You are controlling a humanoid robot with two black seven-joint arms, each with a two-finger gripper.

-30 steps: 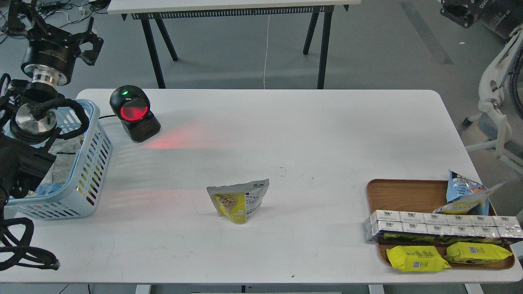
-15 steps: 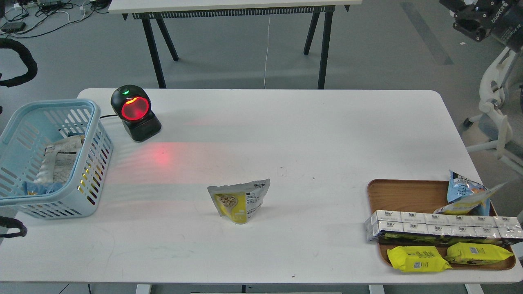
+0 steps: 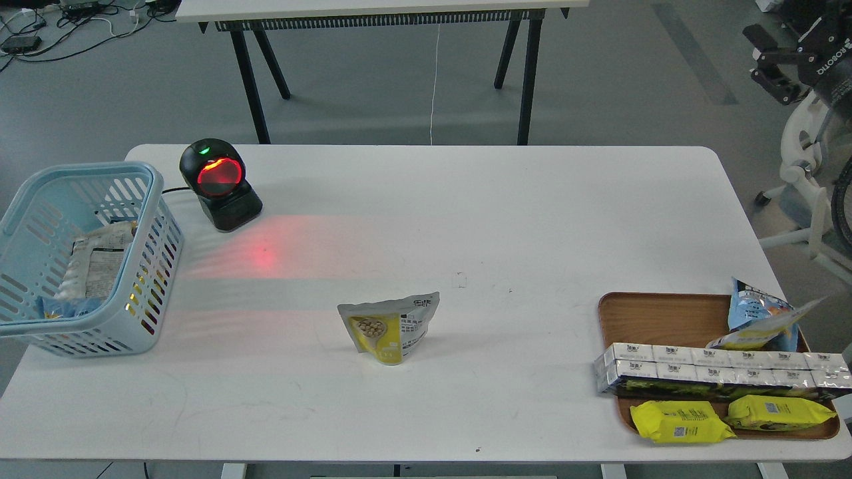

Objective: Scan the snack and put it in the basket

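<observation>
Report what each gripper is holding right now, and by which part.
Nothing is held. The snack pouch stands alone mid-table; the right gripper is raised far off with nothing in it, the left arm out of view.

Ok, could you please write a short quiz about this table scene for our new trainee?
1. True or false: the white-and-yellow stand-up pouch stands on the white table, outside the light blue slotted plastic basket.
2. The black scanner with the glowing red window stands: A) beside the basket; B) at the table's near edge; C) on the floor.
3. How many flat bright-yellow packs lie on the brown wooden tray?

Key: 1 true; 2 A; 3 two.
</observation>
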